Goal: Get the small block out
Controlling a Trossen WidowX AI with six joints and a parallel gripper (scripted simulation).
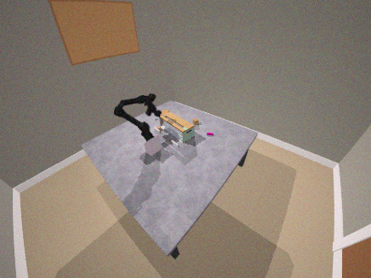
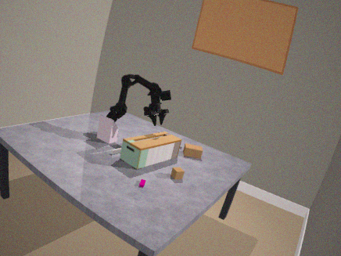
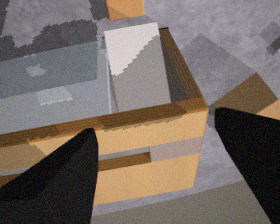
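I'm hanging point-down above the end of the box point(image 1: 178, 120) point(image 2: 154, 156) point(image 3: 172, 126) away from its green end point(image 1: 188, 134) point(image 2: 131, 155); my gripper point(image 1: 159, 114) point(image 2: 158, 124) point(image 3: 155, 126) is partway open, fingers well apart, nothing between them; in the wrist view, one black finger overlaps the box's orange wall, and the other shows just beyond its corner, beside a brown block; there's a slot in that wall, and a pale panel point(image 3: 140, 70) inside, near the end; now for the small block: I can't make it out on the shelf, and can't tell whether the magenta piece point(image 1: 210, 133) point(image 2: 142, 183) is it; that piece lies on the table point(image 1: 170, 193) point(image 2: 78, 170) point(image 3: 220, 25), outside the box and apart from it; a tan cube point(image 1: 196, 121) point(image 2: 177, 173) sits on the table too, between the magenta piece and a longer tan brick point(image 2: 193, 151) in the exterior view; the box stands upright, and my arm rises from a pale pink base point(image 1: 153, 146) point(image 2: 107, 131).
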